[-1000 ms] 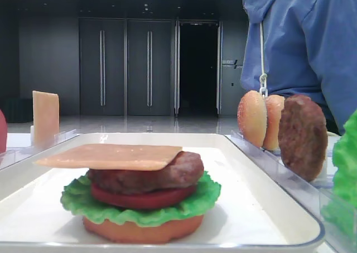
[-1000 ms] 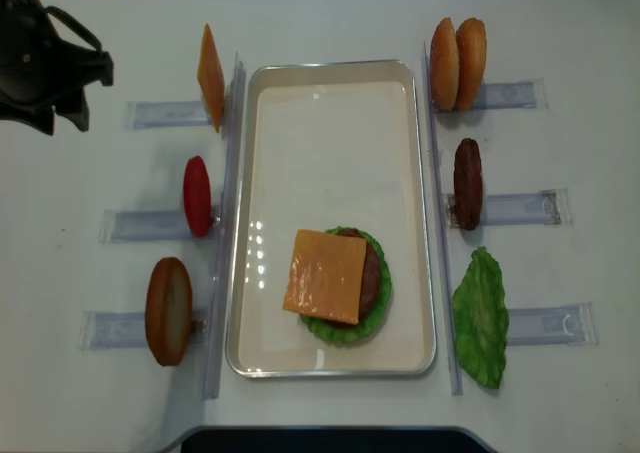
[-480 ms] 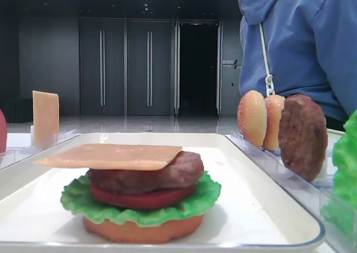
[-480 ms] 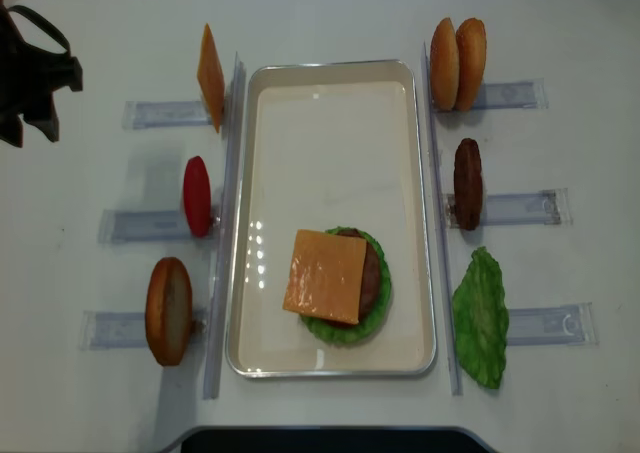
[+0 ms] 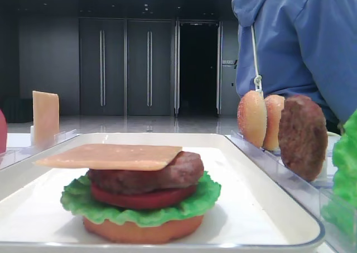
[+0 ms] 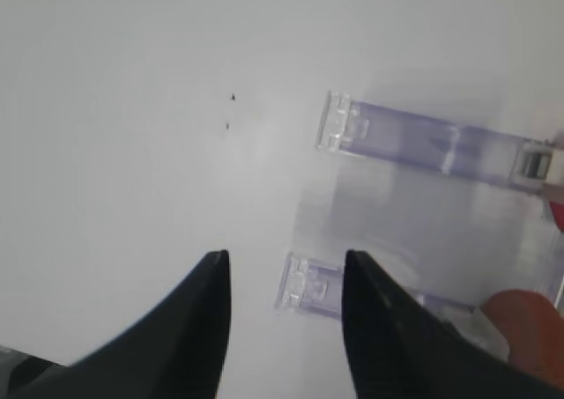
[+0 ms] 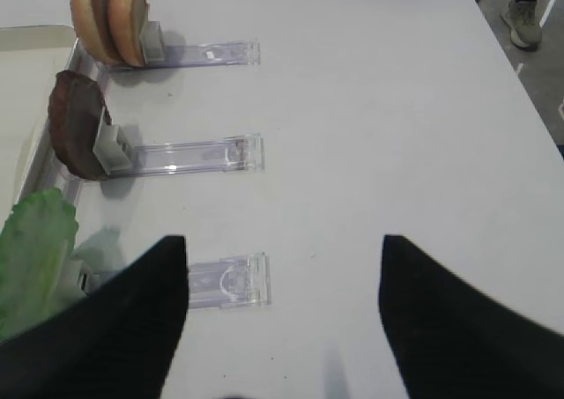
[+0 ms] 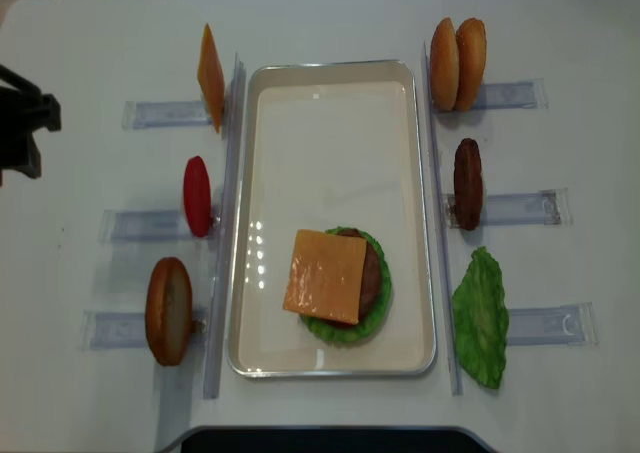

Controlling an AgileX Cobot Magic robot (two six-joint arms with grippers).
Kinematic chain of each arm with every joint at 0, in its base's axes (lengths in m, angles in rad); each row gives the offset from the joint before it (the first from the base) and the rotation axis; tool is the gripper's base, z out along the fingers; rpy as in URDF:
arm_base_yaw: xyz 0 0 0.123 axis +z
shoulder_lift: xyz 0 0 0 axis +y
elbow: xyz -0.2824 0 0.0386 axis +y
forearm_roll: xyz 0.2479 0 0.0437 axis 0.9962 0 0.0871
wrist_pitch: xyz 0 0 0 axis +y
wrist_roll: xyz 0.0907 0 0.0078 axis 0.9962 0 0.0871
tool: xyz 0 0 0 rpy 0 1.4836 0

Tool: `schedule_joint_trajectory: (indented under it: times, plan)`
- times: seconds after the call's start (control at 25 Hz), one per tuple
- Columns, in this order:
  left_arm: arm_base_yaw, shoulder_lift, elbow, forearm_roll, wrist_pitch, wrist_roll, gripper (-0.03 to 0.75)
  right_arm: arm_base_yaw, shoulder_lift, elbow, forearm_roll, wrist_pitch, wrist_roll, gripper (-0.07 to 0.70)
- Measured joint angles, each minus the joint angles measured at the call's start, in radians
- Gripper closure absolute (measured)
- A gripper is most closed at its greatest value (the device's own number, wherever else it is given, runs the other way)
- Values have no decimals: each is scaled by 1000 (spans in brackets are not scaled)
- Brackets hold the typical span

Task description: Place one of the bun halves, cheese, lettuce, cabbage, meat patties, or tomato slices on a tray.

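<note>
- Overhead exterior view: the white tray [image 8: 330, 83] lies in the middle of the white table [image 8: 330, 13], with a stack in its near half.
- From the low exterior view the stack reads, bottom to top: flat orange bun disc [image 5: 143, 228], lettuce leaf [image 5: 139, 204], tomato slice [image 5: 142, 197], meat patty [image 5: 146, 175], and a square cheese slice [image 5: 111, 156] lying flat on top, overhanging the patty on the left.
- Left of the tray, standing on edge in clear plastic holders [image 8: 150, 114]: a spare cheese slice [image 8: 210, 76], a spare tomato slice [image 8: 197, 196] and a spare bun half [image 8: 168, 310].
- Right of the tray: two domed bun halves [image 8: 457, 63] side by side, a spare patty [image 8: 467, 183] and a spare lettuce leaf [image 8: 481, 317].
- Left gripper [image 6: 284, 324]: fingers spread apart with nothing between them, above bare table beside the holder ends; in the overhead view it sits at the far left edge, well apart from the tray.
- Right gripper [image 7: 282, 306]: fingers [image 7: 132, 320] spread wide and empty, above the table near the lettuce holder.
- A person in a blue hoodie [image 5: 301, 41] stands behind the table.
</note>
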Motion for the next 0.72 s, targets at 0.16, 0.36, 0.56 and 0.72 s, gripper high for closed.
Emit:
schedule_joint_trajectory:
  times: [0.16, 0.36, 0.56, 0.72]
  plan:
    - [0, -127, 96, -26, -3, 0, 391, 0, 0, 0, 0, 0, 0, 160]
    - [0, -295, 195, -100, -3, 45, 391, 0, 0, 0, 0, 0, 0, 160]
    - [0, -451, 276, -186, -2, 109, 391, 0, 0, 0, 0, 0, 0, 160]
    - [0, -570, 344, -204, 0, 122, 391, 0, 0, 0, 0, 0, 0, 160]
